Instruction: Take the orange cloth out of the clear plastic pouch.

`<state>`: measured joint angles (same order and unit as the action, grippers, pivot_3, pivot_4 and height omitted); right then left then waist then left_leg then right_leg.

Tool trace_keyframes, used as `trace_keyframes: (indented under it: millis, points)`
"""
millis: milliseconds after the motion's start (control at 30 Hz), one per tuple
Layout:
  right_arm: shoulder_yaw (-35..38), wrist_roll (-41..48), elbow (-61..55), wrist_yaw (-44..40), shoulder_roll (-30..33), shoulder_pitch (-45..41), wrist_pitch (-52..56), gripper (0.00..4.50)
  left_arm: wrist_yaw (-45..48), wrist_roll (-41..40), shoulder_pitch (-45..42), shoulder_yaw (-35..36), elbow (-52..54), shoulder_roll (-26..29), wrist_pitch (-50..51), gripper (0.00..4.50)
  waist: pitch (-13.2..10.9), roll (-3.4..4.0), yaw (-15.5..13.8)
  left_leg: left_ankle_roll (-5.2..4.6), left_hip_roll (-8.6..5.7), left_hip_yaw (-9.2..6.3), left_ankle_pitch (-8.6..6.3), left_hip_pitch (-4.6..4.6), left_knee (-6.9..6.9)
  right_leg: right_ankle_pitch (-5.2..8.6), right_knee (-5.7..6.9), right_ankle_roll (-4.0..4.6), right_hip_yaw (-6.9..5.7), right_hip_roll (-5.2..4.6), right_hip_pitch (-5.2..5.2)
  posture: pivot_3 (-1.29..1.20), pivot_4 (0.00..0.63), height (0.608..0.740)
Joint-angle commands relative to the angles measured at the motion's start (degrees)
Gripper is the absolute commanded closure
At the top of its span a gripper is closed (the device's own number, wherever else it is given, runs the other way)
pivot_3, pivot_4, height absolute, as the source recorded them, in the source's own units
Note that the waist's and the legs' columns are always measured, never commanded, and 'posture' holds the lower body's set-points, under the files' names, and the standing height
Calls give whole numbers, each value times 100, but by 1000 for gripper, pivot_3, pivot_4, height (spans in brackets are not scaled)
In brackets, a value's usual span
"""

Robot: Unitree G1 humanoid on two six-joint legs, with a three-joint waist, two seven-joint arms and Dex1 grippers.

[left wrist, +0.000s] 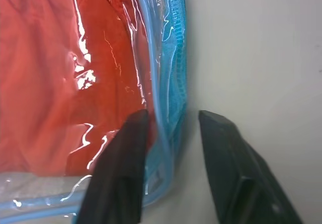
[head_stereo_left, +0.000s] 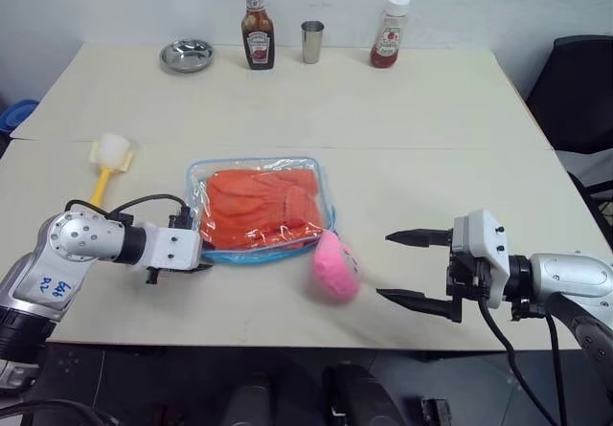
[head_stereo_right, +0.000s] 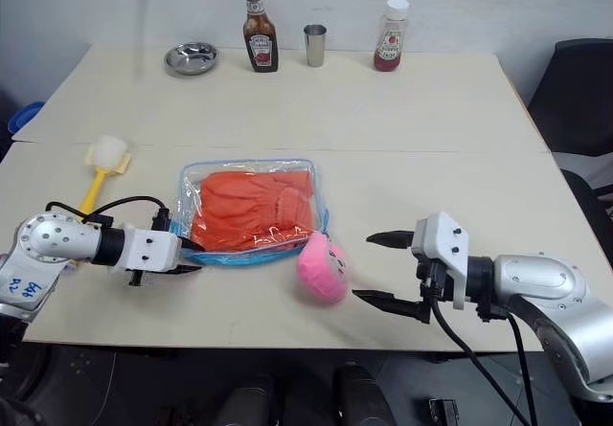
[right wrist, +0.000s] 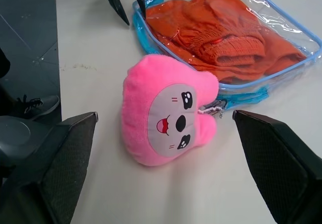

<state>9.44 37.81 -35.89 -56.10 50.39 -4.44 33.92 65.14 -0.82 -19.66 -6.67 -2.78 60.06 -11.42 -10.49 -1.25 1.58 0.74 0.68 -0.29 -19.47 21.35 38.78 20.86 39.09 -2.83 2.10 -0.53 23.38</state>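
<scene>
The clear plastic pouch (head_stereo_left: pixel 196 179) with light blue trim lies flat mid-table, and the orange cloth (head_stereo_left: pixel 261 206) is folded inside it. My left gripper (head_stereo_left: pixel 201 257) is at the pouch's near-left corner. In the left wrist view its fingers (left wrist: pixel 126 153) straddle the blue zipper edge (left wrist: pixel 173 83), one over the plastic and one on the table beside it, with a gap still showing. My right gripper (head_stereo_left: pixel 383 266) hangs open to the right, pointing at a pink plush (head_stereo_left: pixel 335 265) that lies against the pouch's near-right corner.
A yellow-handled brush (head_stereo_left: pixel 107 163) lies left of the pouch. Along the far edge stand a metal bowl (head_stereo_left: pixel 186 56), a brown sauce bottle (head_stereo_left: pixel 257 33), a steel cup (head_stereo_left: pixel 312 41) and a red sauce bottle (head_stereo_left: pixel 389 32). A black chair (head_stereo_left: pixel 584 81) is at the right.
</scene>
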Motion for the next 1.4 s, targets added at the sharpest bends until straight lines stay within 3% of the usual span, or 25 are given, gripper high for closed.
trace_keyframes:
  millis: [33, 567, 800, 1033, 1167, 1400]
  points:
    - [66, 116, -81, -67, 98, -78, 0, 0, 21, 168, 17, 99, -167, 115, -663, 3595, 0, 0, 7, 0, 0, 0, 0, 0, -1, 0, 0, 0, 0, 0, 0, 0, 150, 740]
    - [143, 177, 62, -383, 259, -84, 12, 0, 5, 342, -1123, -199, -2355, -235, -3823, 3595, 0, 0, -3, -2, 0, 0, -1, 3, 16, 0, 7, 0, -4, 0, 0, 0, 150, 740]
    - [233, 215, -34, -354, 296, 41, 31, 0, 251, -604, -551, -150, -1260, -234, -3602, 3595, 0, 0, -3, -1, 1, -1, -1, 4, 19, 0, 10, 0, -4, -1, 0, 0, 150, 740]
    - [302, 220, -5, -393, 355, 137, -33, 0, 285, -1027, 617, 302, -313, 383, -3565, 3595, 0, 0, 17, -1, 4, 0, -1, 0, 16, 0, 11, 0, -3, 1, 1, 0, 150, 740]
    - [223, 204, 29, -437, 339, 129, -90, 0, 153, -574, 436, 437, -1120, 433, -3956, 3595, 0, 0, -13, -1, 2, 0, -1, -6, 22, 0, 18, 0, -4, 0, -6, 0, 150, 740]
    - [-79, 89, 294, -589, 313, -243, -193, 0, -349, 447, -1078, -75, -2505, -558, -4359, 3595, 0, 0, -71, -7, -4, 1, -4, -4, 31, 0, 16, 0, -6, -3, -10, 0, 150, 740]
